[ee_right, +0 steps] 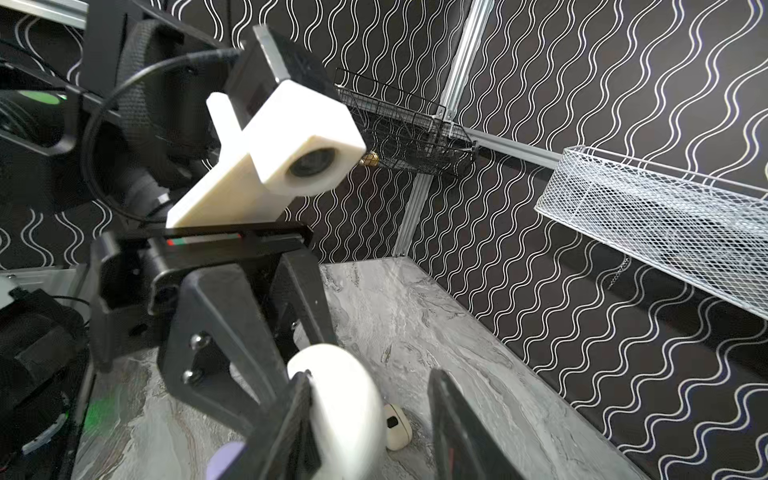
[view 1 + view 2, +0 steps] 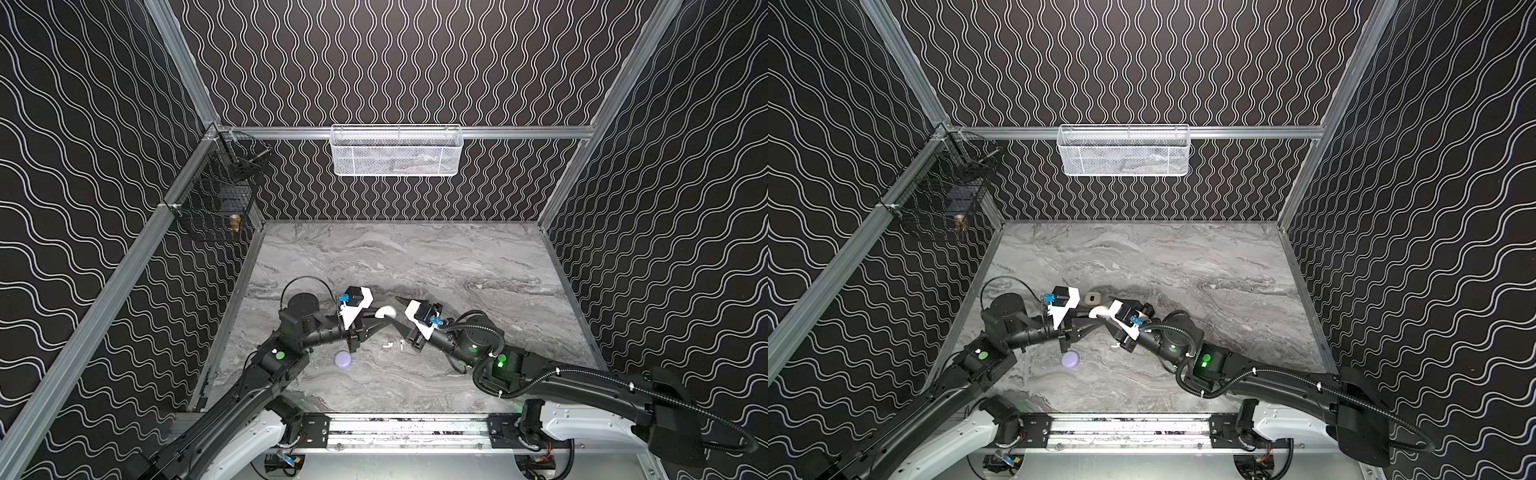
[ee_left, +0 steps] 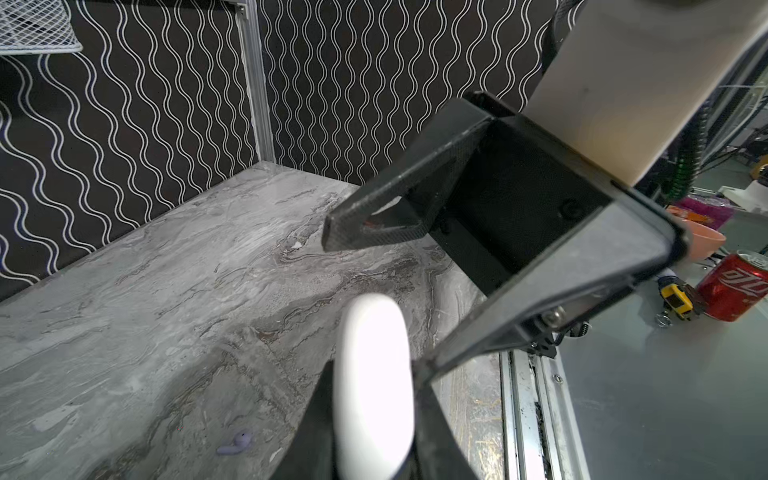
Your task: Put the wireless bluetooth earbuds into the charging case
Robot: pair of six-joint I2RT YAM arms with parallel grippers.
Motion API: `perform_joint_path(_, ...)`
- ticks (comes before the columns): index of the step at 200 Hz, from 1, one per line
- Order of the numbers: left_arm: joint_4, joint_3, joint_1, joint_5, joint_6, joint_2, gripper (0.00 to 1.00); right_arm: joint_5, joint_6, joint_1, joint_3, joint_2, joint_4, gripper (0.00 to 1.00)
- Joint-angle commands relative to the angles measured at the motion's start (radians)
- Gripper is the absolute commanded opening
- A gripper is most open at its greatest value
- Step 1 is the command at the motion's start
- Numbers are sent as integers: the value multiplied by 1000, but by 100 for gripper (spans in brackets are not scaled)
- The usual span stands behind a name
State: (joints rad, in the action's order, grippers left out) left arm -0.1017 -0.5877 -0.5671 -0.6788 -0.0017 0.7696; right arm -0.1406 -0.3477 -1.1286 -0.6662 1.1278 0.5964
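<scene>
Farthest left of the white charging case point(image 3: 372, 345), toward the front rail, a lavender charging case point(image 2: 343, 359) sits closed on the marble tabletop point(image 2: 457, 266). A lavender earbud point(image 3: 235, 444) shows only in the left wrist view, lying on the marble apart from the white case.

The left gripper point(image 2: 377, 315) reaches the white case from its left and pinches it, one finger on each broad face, holding it above the tabletop. In a top view, a cream charging case point(image 2: 1093, 298) rests on the marble just behind the white case.

In front of the white case, a white earbud point(image 2: 387, 344) and a second white earbud point(image 2: 401, 343) lie loose on the table, just beside each other and outside every case.

The right gripper point(image 1: 370, 376) meets the white case from its right with jaws spread around it. One finger point(image 1: 291, 419) lies against the case and the other finger point(image 1: 457, 424) stands apart from it.
</scene>
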Motion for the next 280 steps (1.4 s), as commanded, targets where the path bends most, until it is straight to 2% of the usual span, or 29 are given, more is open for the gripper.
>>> perform_joint_path(1,-16,-6,-12,-55,24,-17,0,-91,-5,5,-13,16,51,48)
perform_joint_path(44,-9,-6,-19,-56,30,-34,0,-149,13,36,-29,24,87,47)
perform_joint_path(86,-15,0,-20,-30,39,-33,0,-175,46,47,-36,7,94,51)
perform_joint_path(102,-26,7,-20,-10,41,-29,0,-222,80,47,-44,-7,76,54)
perform_joint_path(123,-112,54,-20,30,33,-27,0,-336,224,58,-45,-54,21,62)
perform_joint_path(134,-179,92,-20,51,24,-21,0,-391,360,72,-46,-78,-52,64)
perform_joint_path(165,-238,138,-20,127,50,9,0,-482,759,113,-48,-129,-386,55)
perform_joint_path(184,-276,183,-20,203,65,19,0,-424,929,128,-43,-122,-564,56)
perform_joint_path(217,-374,327,-19,327,71,-16,0,-249,1073,128,-83,-22,-822,59)
perform_joint_path(231,-425,381,-18,347,48,-30,0,-165,1097,128,-96,28,-860,62)
perform_joint_path(252,-412,407,-19,393,33,-27,0,-59,1106,128,-126,119,-892,63)
perform_joint_path(280,-368,404,-19,429,4,-29,0,-16,1109,129,-199,245,-959,63)
